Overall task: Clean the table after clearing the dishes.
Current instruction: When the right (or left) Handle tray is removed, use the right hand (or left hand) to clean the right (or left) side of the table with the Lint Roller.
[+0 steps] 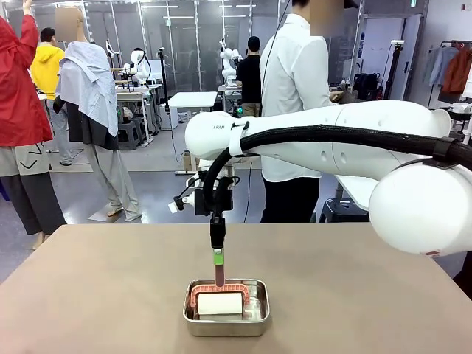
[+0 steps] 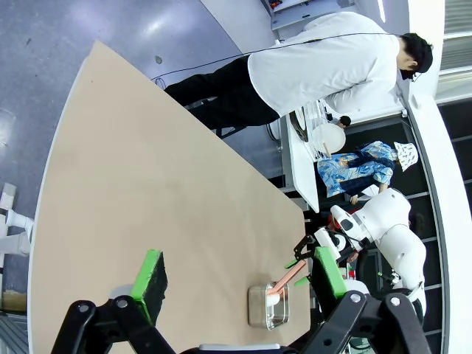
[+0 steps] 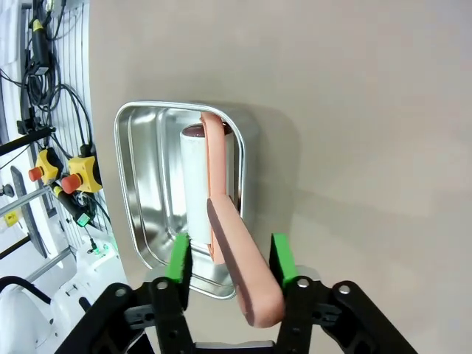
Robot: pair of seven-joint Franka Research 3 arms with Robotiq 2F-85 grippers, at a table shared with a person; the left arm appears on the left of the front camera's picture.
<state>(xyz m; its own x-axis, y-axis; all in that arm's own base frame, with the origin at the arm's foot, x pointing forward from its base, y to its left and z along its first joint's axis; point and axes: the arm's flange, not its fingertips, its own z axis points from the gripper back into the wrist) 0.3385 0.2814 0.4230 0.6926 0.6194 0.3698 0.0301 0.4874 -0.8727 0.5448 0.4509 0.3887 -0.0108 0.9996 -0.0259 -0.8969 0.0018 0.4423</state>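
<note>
Right gripper point(image 1: 217, 256), pointing straight down over the steel pan point(image 1: 226, 329): its green pads point(image 3: 179, 258) stood on either side of the salmon-pink handle point(image 3: 240, 273) of a lint roller point(image 1: 220, 303) and were still closing on that handle. The handle ran up between the fingers from the white roll, which lay inside the pan against its far wall as the front view showed it. The white right arm point(image 1: 332, 140) reached in from the right of the pan, above it, with a black cable hose along its length. Left gripper point(image 2: 236, 254): fingers spread wide and gripping nothing, held high above and well apart from the pan, which appeared small between its two pads in the left wrist view. The pan rested on the table point(image 1: 88, 295), near the robot's edge and about midway along it, with bare taupe top on every side of the pan. A person point(image 1: 295, 96) in a white shirt stood beyond the table's far edge, behind the pan. A white plate point(image 2: 327, 138), too small for detail, lay on a white side table point(image 2: 302, 177) past the person, well apart from the pan.
</note>
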